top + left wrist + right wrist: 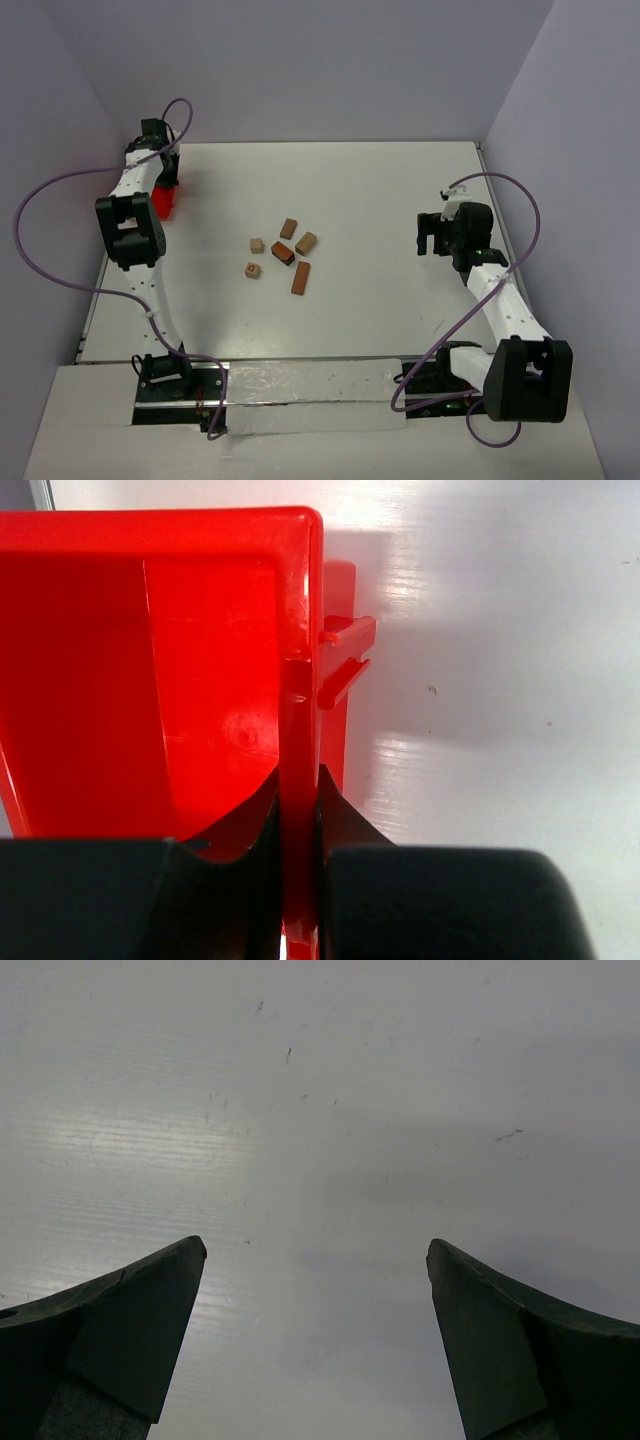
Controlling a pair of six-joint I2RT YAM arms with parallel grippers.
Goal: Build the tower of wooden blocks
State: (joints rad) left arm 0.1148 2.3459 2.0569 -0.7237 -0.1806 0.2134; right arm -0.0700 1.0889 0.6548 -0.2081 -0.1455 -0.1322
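My left pincer (pixel 298 785) was clamped tight on a wall of the red tray (pixel 150 660) at the far left of the bench (pixel 380 190). My right pincer (pixel 315 1260) hung wide open and empty above the bare surface. The wooden blocks (pixel 281 254) lay loose and unstacked mid-bench, between my arms.

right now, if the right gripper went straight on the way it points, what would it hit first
Likely the bare table: only tabletop shows between the right gripper's open fingers; the wooden blocks are not in its wrist view.
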